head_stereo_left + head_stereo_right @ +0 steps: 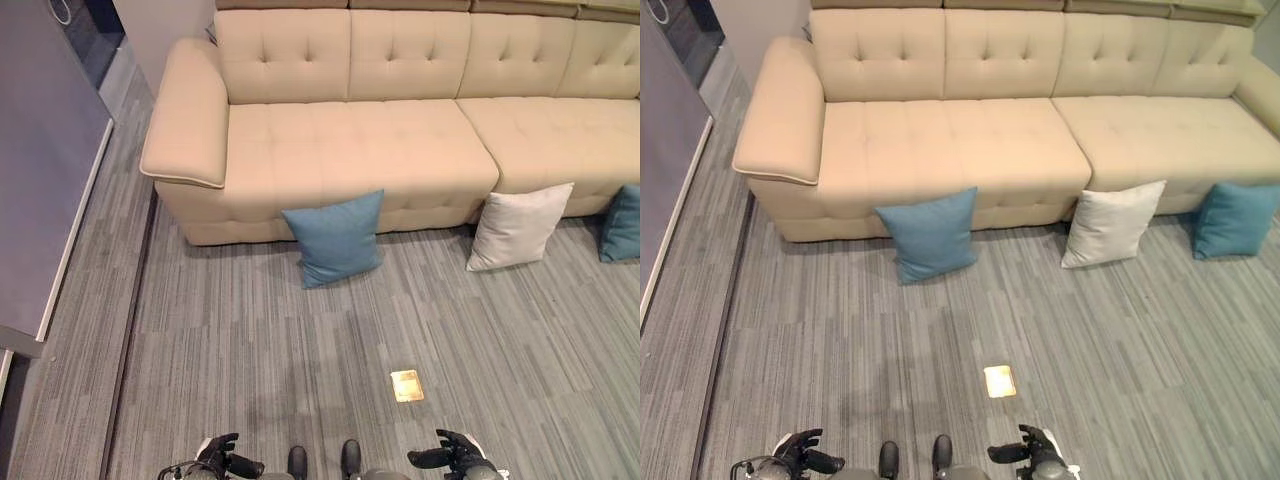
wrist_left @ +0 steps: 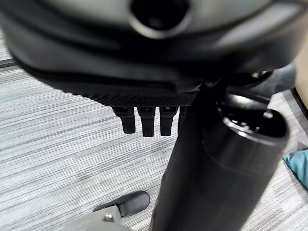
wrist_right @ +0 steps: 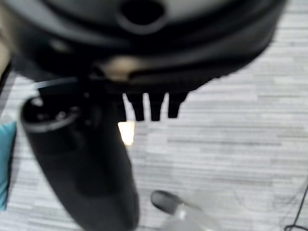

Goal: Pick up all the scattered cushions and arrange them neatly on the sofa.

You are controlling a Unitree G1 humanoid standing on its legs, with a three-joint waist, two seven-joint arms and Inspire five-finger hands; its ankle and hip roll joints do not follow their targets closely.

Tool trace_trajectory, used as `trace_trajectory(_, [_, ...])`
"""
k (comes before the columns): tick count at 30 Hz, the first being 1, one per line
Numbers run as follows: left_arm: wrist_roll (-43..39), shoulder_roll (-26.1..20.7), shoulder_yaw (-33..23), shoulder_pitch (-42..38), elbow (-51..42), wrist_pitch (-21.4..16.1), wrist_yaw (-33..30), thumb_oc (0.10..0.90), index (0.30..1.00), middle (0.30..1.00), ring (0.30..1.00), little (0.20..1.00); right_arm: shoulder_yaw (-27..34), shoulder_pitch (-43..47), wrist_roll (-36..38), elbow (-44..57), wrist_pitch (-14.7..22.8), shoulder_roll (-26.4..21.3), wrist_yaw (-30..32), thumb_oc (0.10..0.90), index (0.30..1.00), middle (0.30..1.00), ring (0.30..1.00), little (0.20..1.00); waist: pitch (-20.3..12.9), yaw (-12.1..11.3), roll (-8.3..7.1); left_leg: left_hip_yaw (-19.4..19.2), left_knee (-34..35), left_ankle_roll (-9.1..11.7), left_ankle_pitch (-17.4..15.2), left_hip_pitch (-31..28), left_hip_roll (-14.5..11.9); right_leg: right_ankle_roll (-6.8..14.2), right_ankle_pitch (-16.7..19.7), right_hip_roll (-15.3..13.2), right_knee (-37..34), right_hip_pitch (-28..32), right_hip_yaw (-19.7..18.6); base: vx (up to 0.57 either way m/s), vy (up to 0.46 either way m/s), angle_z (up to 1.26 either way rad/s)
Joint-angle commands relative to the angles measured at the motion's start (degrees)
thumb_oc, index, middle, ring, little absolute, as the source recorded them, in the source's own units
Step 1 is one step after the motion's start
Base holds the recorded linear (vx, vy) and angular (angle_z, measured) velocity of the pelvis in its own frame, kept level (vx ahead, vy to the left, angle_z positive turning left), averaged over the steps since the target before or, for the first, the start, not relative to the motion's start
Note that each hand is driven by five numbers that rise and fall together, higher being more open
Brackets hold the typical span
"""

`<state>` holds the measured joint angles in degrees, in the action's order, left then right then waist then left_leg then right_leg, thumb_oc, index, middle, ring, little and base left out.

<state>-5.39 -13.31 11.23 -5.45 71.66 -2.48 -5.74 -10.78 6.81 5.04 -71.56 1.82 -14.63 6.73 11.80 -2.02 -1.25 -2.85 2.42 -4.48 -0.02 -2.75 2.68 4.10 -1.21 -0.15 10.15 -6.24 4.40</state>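
A beige tufted sofa spans the far side, its seat bare. Three cushions stand on the grey floor, leaning against its front: a blue cushion near the middle, a white cushion to its right, and a second blue cushion at the far right. My left hand and right hand hang low at the near edge, well short of the cushions. Both are open and hold nothing; the left hand's fingers and the right hand's fingers stick out straight over the floor.
A small brass floor plate lies in the carpet between me and the sofa. A grey wall panel runs along the left, with a dark floor strip beside it. The sofa's armrest juts out at the left end.
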Motion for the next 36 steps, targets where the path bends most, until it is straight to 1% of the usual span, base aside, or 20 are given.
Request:
trace_trajectory(1, [1.8, -1.7, -0.3, -0.6, 1.7, -1.3, -1.2, 0.800, 0.900, 0.900, 0.900, 0.900, -2.2, 0.2, -0.7, 1.2, 0.8, -1.0, 2.1, 0.800, 0.900, 0.900, 0.900, 0.900, -1.0, 0.0, -0.91, 9.1, -5.1, -0.3, -5.9, 1.8, 2.5, 3.6, 1.6, -6.5, 8.6, -2.2, -0.6, 0.13, 0.039, 0.09])
trace_trajectory(3, [1.6, -2.0, -0.1, -0.9, 1.3, -1.3, -1.3, 0.800, 0.900, 0.900, 0.900, 0.900, -2.5, 0.2, -0.7, 1.3, 0.9, -1.1, 2.1, 0.800, 0.900, 0.900, 0.900, 0.900, -1.2, 0.3, -0.88, 9.5, -3.8, -0.2, -6.6, -0.2, 2.5, 2.8, 0.7, -5.6, 6.3, -3.4, 1.0, 0.20, -0.016, 0.03])
trace_trajectory(8, [0.9, -1.9, 0.3, -1.1, 0.8, -1.8, -1.1, 0.800, 0.900, 0.900, 0.900, 0.900, -3.5, 0.2, -0.9, 2.3, 0.9, -1.4, 2.2, 0.800, 0.900, 0.900, 0.900, 0.900, -0.5, 1.3, -1.84, 11.0, -2.5, 0.1, -7.8, -3.4, 3.2, 2.5, 3.3, -2.8, -1.1, -7.1, 3.7, 0.18, -0.073, -0.07])
trace_trajectory(9, [1.0, -1.7, 0.3, -1.3, 0.8, -2.0, -0.9, 0.800, 0.900, 0.900, 0.900, 0.900, -3.4, 0.0, -0.9, 2.1, 1.0, -1.7, 2.3, 0.800, 0.900, 0.900, 0.900, 0.900, -0.7, 1.5, -1.94, 11.5, -2.5, 0.4, -8.3, -4.0, 3.3, 2.7, 3.0, -2.9, -3.1, -6.0, 4.1, 0.19, -0.089, 0.13])
trace_trajectory(11, [0.9, -1.3, 0.6, -1.1, 0.6, -2.1, -0.9, 0.800, 0.900, 0.900, 0.900, 0.900, -3.7, -0.8, -0.8, 1.9, 1.2, -1.5, 2.1, 0.800, 0.900, 0.900, 0.900, 0.900, -1.4, 1.8, -2.09, 12.1, -2.5, 0.9, -8.9, -4.7, 3.0, 1.3, 2.1, -1.5, -3.6, -4.7, 2.9, 0.19, -0.116, 0.26])
trace_trajectory(14, [0.1, -0.7, 0.6, -1.1, 0.5, -2.3, -0.4, 0.800, 0.900, 0.900, 0.900, 0.900, -3.0, -1.4, -0.2, 1.5, 1.5, -1.5, 2.1, 0.800, 0.900, 0.900, 0.900, 0.900, -2.4, 2.0, -2.22, 12.1, -4.2, 2.9, -9.6, -5.0, 1.6, 0.3, 1.7, -0.9, -5.1, -2.8, 3.5, 0.18, -0.157, 0.36])
trace_trajectory(15, [0.1, -0.7, 0.6, -1.1, 0.5, -2.3, -0.4, 0.800, 0.900, 0.900, 0.900, 0.900, -3.0, -1.4, -0.2, 1.5, 1.5, -1.5, 2.1, 0.800, 0.900, 0.900, 0.900, 0.900, -2.4, 2.1, -2.20, 12.1, -4.2, 2.9, -9.6, -5.0, 1.6, 0.3, 1.7, -0.9, -5.2, -2.7, 3.5, 0.16, -0.155, 0.24])
trace_trajectory(16, [-0.1, -0.5, 1.0, -1.0, 0.5, -2.4, 0.0, 0.800, 0.900, 0.900, 0.900, 0.900, -2.5, -1.6, 0.6, 1.6, 1.9, -1.5, 1.9, 0.800, 0.900, 0.900, 0.900, 0.900, -2.7, 2.3, -2.32, 10.5, -8.8, 5.2, -8.2, -3.4, 0.2, -0.5, 0.9, -0.5, -6.7, -0.7, 4.0, 0.13, -0.163, 0.08])
trace_trajectory(17, [-0.1, -0.5, 1.2, -1.2, 0.2, -2.4, 0.0, 0.800, 0.900, 0.900, 0.900, 0.900, -2.6, -1.4, 0.9, 1.7, 2.1, -1.7, 2.1, 0.800, 0.900, 0.900, 0.900, 0.900, -2.2, 2.2, -2.61, 9.3, -12.8, 6.3, -6.8, -1.3, 0.0, -0.8, 0.9, -0.6, -7.7, 0.6, 4.1, 0.13, -0.206, 0.07])
trace_trajectory(19, [-0.4, -0.2, 1.7, -1.9, -0.2, -2.3, 0.0, 0.800, 0.900, 0.900, 0.900, 0.900, -2.9, -0.7, 1.5, 1.7, 2.3, -1.9, 2.2, 0.800, 0.900, 0.900, 0.900, 0.900, -0.8, 1.7, -3.47, 7.2, -21.8, 7.5, -3.7, 4.2, -0.6, -1.8, 0.7, -1.0, -8.7, 2.4, 4.3, 0.02, -0.118, 0.20])
trace_trajectory(20, [-0.4, -0.2, 1.7, -1.9, -0.1, -2.3, 0.0, 0.800, 0.900, 0.900, 0.900, 0.900, -2.9, -0.6, 1.5, 1.7, 2.3, -1.9, 2.2, 0.800, 0.900, 0.900, 0.900, 0.900, -0.8, 1.7, -3.42, 7.2, -22.1, 7.5, -3.9, 4.4, -0.6, -1.8, 0.8, -0.9, -8.7, 2.3, 4.4, 0.04, -0.111, 0.08])
trace_trajectory(21, [-0.8, -0.1, 2.0, -2.2, -0.4, -2.2, 0.1, 0.800, 0.900, 0.900, 0.900, 0.900, -3.0, -0.3, 2.0, 1.4, 2.1, -2.0, 2.1, 0.800, 0.900, 0.900, 0.900, 0.900, -0.2, 1.4, -3.86, 5.3, -25.9, 7.2, -3.4, 7.3, -1.3, -2.6, 0.1, -0.9, -9.5, 3.4, 4.2, 0.04, -0.061, 0.05])
trace_trajectory(22, [-0.8, -0.1, 2.0, -2.2, -0.4, -2.2, 0.1, 0.800, 0.900, 0.900, 0.900, 0.900, -2.9, -0.3, 2.0, 1.4, 2.1, -2.0, 2.1, 0.800, 0.900, 0.900, 0.900, 0.900, -0.2, 1.4, -3.86, 5.3, -25.9, 7.2, -3.4, 7.3, -1.3, -2.6, 0.1, -0.9, -9.5, 3.4, 4.2, 0.13, -0.090, -0.06])
trace_trajectory(25, [-0.4, 0.0, 2.6, -2.3, -0.2, -2.0, 0.1, 0.800, 0.900, 0.900, 0.900, 0.900, -3.1, -0.6, 2.2, 0.9, 2.2, -2.2, 2.2, 0.800, 0.900, 0.900, 0.900, 0.900, 0.0, 0.7, -4.64, 4.6, -20.5, 5.2, -7.0, 11.1, 0.1, -2.3, -1.6, -1.4, -10.4, 5.4, 3.5, 0.20, -0.020, 0.08])
trace_trajectory(27, [0.0, 0.0, 2.7, -2.2, 0.1, -1.9, 0.1, 0.800, 0.900, 0.900, 0.900, 0.900, -3.2, -0.9, 1.8, 0.6, 2.2, -2.2, 2.3, 0.800, 0.900, 0.900, 0.900, 0.900, -0.2, 0.3, -4.23, 5.3, -15.1, 5.1, -5.2, 11.9, 0.6, -2.1, -2.4, -0.8, -10.5, 6.2, 3.3, 0.16, 0.038, 0.16])
trace_trajectory(28, [0.0, 0.0, 2.7, -2.2, 0.1, -1.9, 0.1, 0.800, 0.900, 0.900, 0.900, 0.900, -3.2, -0.9, 1.8, 0.6, 2.2, -2.2, 2.3, 0.800, 0.900, 0.900, 0.900, 0.900, -0.2, 0.3, -4.27, 5.3, -15.0, 5.1, -5.2, 11.7, 0.6, -2.1, -2.5, -0.9, -10.5, 6.3, 3.3, 0.23, 0.064, 0.01])
trace_trajectory(29, [0.2, 0.0, 2.9, -1.8, 0.2, -1.9, 0.4, 0.800, 0.900, 0.900, 0.900, 0.900, -3.4, -1.1, 1.4, 0.4, 2.2, -2.4, 2.5, 0.800, 0.900, 0.900, 0.900, 0.900, -0.3, -0.5, -3.56, 5.5, -10.9, 5.4, -0.9, 14.6, 0.8, -2.2, -3.6, 0.1, -10.8, 8.1, 2.6, 0.22, 0.072, -0.09])
trace_trajectory(30, [0.3, -0.1, 3.1, -1.8, 0.2, -2.0, 0.4, 0.800, 0.900, 0.900, 0.900, 0.900, -3.7, -1.2, 1.1, 0.5, 2.2, -2.4, 2.6, 0.800, 0.900, 0.900, 0.900, 0.900, -0.1, -0.9, -3.26, 5.3, -9.8, 5.7, 0.9, 15.7, 0.8, -2.3, -4.2, 0.5, -10.6, 8.6, 2.3, 0.28, 0.106, -0.05])
trace_trajectory(32, [0.4, -0.2, 2.7, -1.5, 0.4, -2.0, 0.3, 0.800, 0.900, 0.900, 0.900, 0.900, -3.7, -1.3, 0.9, 0.9, 2.2, -2.2, 2.3, 0.800, 0.900, 0.900, 0.900, 0.900, -0.5, -1.1, -3.35, 4.5, -8.6, 5.5, 1.1, 15.0, 0.4, -2.1, -5.0, 0.7, -10.0, 9.5, 1.4, 0.22, 0.118, -0.07])
trace_trajectory(36, [1.6, -0.6, 2.0, -0.2, 0.7, -1.8, -0.1, 0.800, 0.900, 0.900, 0.900, 0.900, -3.8, -1.8, -0.3, 1.6, 2.1, -1.5, 2.0, 0.800, 0.900, 0.900, 0.900, 0.900, -2.0, -1.9, -3.71, 5.3, -8.6, 4.3, -0.4, 12.5, 1.6, -0.6, -5.8, -0.8, -6.5, 10.2, 0.8, 0.22, 0.143, -0.49])
